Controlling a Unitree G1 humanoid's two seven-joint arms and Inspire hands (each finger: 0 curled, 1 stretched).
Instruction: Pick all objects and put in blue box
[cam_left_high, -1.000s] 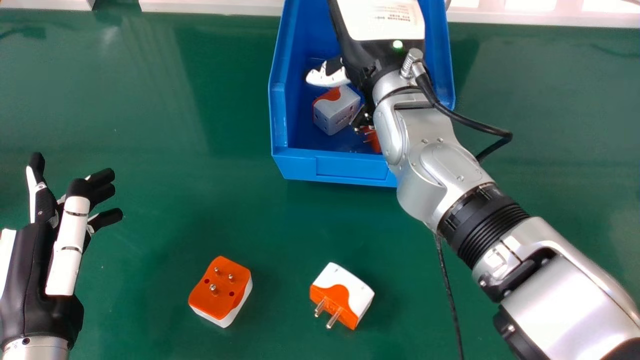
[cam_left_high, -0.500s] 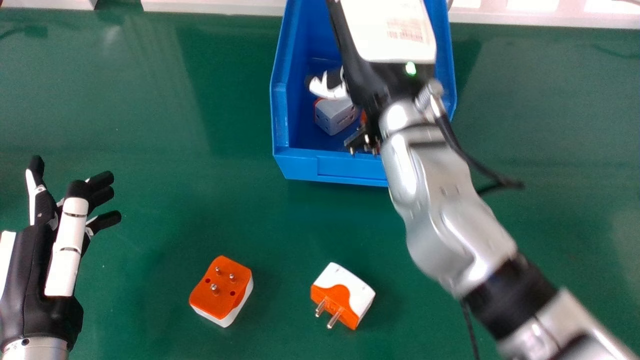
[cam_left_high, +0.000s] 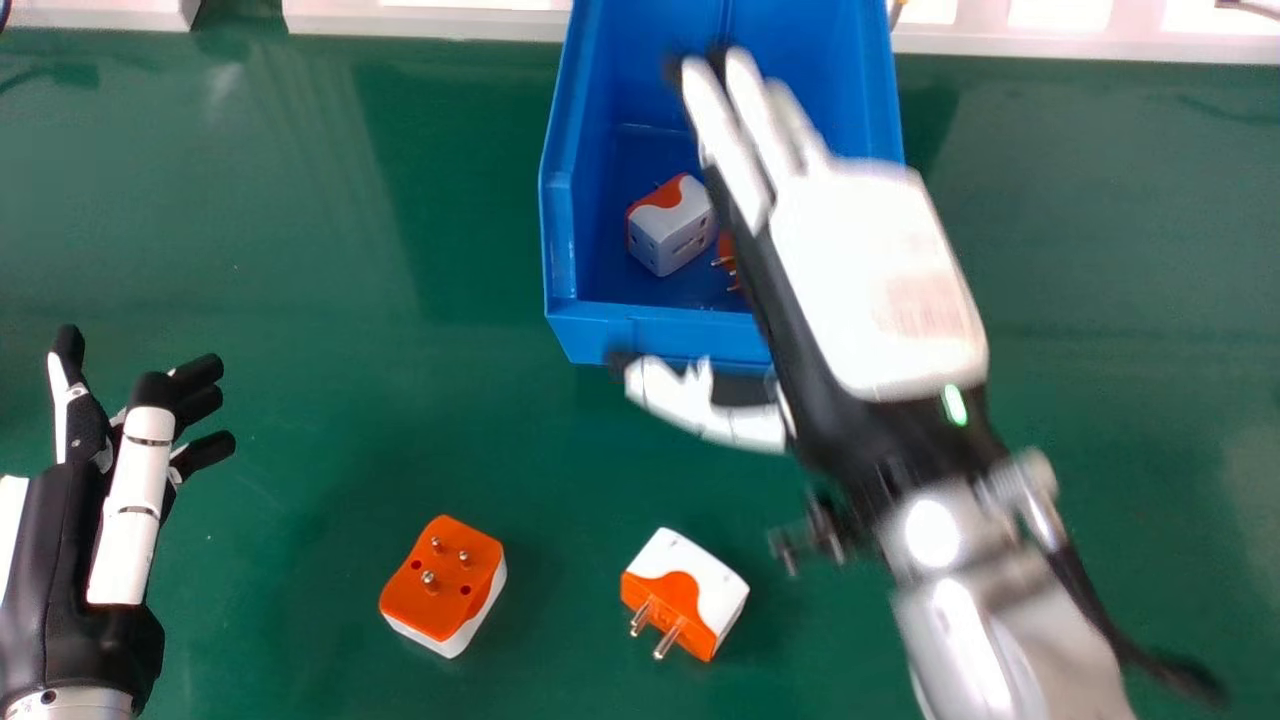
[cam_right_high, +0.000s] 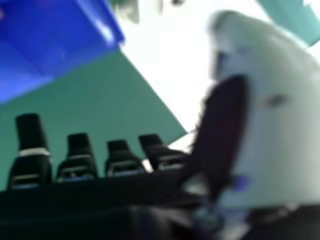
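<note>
Head view, blue box (cam_left_high: 650, 335): And there it sat on the green table (cam_left_high: 300, 250), just past twelve o'clock, open side up.
Boxed adapter (cam_left_high: 668, 230): Safely inside, this white-and-orange one rested on the floor of the box.
Half-hidden adapter (cam_left_high: 728, 250): Also in the box, at about four o'clock from its neighbour, orange with metal pins, the rest behind the right hand (cam_left_high: 870, 290).
Orange-topped adapter (cam_left_high: 440, 590): Out on the table at seven o'clock, pins up, white underside against the green!
White-backed adapter (cam_left_high: 700, 590): Near six o'clock on the table, tilted, its orange face and two pins towards seven, apart from the orange-topped one.
Right hand: Over at two o'clock, blurred, covering part of the box, fingers straight towards eleven, thumb well apart and pointing to ten, just beside the near wall in the view. Whether hand and wall touched, there was no telling.
Silver forearm (cam_left_high: 990, 620): In from between four and five o'clock.
Left hand (cam_left_high: 70, 560): Out between eight and nine o'clock, well clear of both loose adapters, fingers loosely extended, thumb apart.
Right hand view, right hand (cam_right_high: 77, 155): What a spread! Fingers straight, thumb wide of them, green table beyond.
Blue box again: Farther off past the fingertips, a stretch of table between; its contents were too blurred to tell.
</note>
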